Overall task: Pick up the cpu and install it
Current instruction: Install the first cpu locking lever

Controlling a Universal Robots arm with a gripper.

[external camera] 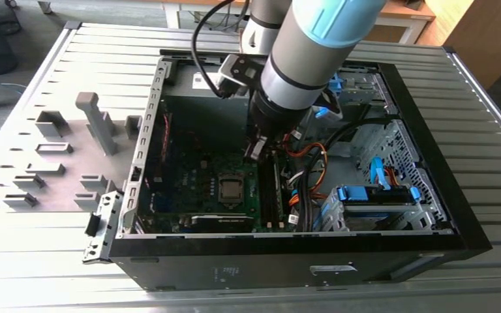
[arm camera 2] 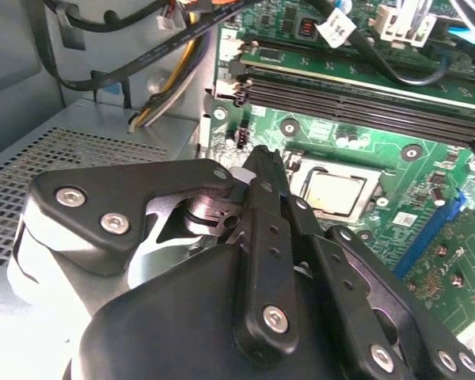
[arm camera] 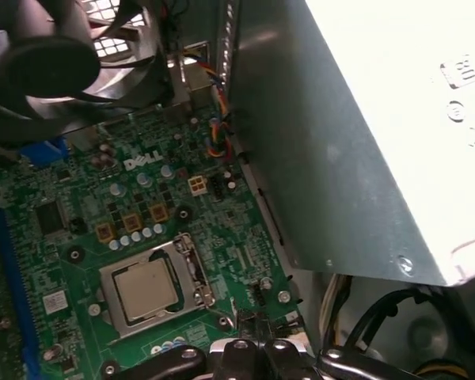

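Observation:
The cpu (external camera: 231, 189) (arm camera 2: 333, 195) (arm camera: 146, 288) is a small square chip with a silvery top. It lies flat inside the metal-framed socket (arm camera: 191, 273) on the green motherboard (external camera: 190, 189), with the frame closed around it. My gripper (external camera: 253, 154) (arm camera 2: 261, 157) hangs inside the open computer case, a little above the board. It is just beyond the socket, toward the far side of the case. Its black fingers (arm camera 2: 256, 207) meet at the tips and I see nothing held between them.
A grey power-supply box (arm camera: 364, 134) stands close beside the socket, and a black fan (arm camera: 39, 55) sits past the board. Memory slots (arm camera 2: 356, 87) and loose cables (external camera: 307, 163) flank the gripper. A drive cage (external camera: 372, 195) fills the case's right. Grey holder blocks (external camera: 59, 150) stand outside.

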